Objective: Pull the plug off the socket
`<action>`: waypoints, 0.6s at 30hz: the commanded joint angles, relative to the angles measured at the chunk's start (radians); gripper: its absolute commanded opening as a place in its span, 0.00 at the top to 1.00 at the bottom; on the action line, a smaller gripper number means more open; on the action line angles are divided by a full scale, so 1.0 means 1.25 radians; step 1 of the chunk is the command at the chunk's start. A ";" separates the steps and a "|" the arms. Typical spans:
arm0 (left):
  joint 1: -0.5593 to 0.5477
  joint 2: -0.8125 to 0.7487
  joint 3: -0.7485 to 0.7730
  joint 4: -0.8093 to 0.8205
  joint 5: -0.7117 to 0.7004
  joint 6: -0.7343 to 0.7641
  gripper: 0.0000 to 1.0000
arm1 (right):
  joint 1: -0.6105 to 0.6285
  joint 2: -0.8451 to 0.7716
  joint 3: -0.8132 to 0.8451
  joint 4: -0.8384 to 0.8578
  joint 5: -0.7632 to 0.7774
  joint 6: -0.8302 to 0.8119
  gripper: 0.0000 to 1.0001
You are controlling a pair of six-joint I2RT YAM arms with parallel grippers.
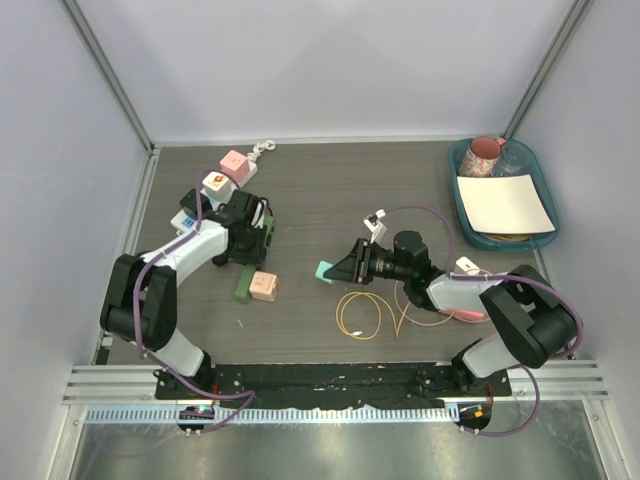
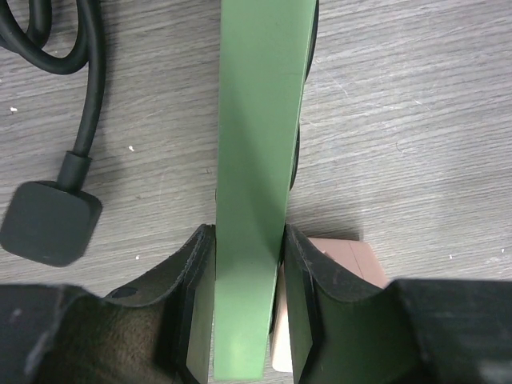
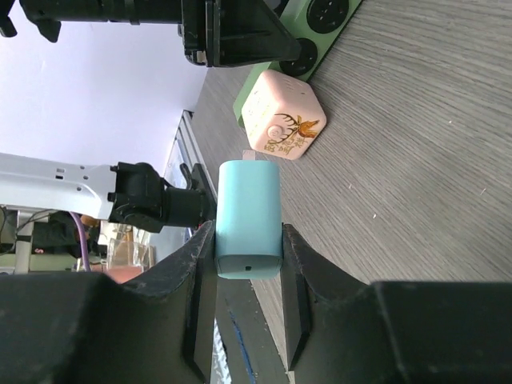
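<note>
The socket is a green power strip lying on the table. My left gripper is shut on it; in the left wrist view both jaws press its sides. A pink cube plug sits against the strip's near end, also seen past the right jaw. My right gripper is shut on a light blue plug and holds it apart from the strip, to its right. In the right wrist view the blue plug sits between the jaws, with the pink cube and the strip beyond.
A black plug with its cable lies left of the strip. A yellow cable loop lies near the right arm. More pink and white adapters sit at the back left. A teal tray holding a cup and paper stands at the back right.
</note>
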 commanded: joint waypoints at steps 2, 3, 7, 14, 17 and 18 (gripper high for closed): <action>-0.006 -0.035 -0.016 -0.009 -0.009 0.019 1.00 | -0.001 -0.036 0.062 -0.140 0.029 -0.075 0.99; -0.006 -0.042 -0.020 0.000 0.005 0.022 1.00 | -0.001 -0.037 0.073 -0.173 0.052 -0.110 0.99; -0.010 -0.092 -0.036 0.031 0.061 0.019 1.00 | -0.018 0.008 0.170 -0.330 0.139 -0.180 0.99; -0.017 -0.153 -0.042 0.077 0.158 0.008 1.00 | -0.068 0.120 0.293 -0.452 0.173 -0.228 0.90; -0.018 -0.171 -0.042 0.090 0.189 -0.002 1.00 | -0.084 0.159 0.319 -0.444 0.165 -0.228 0.87; -0.018 -0.184 -0.043 0.092 0.211 -0.003 1.00 | -0.096 0.179 0.324 -0.444 0.162 -0.230 0.86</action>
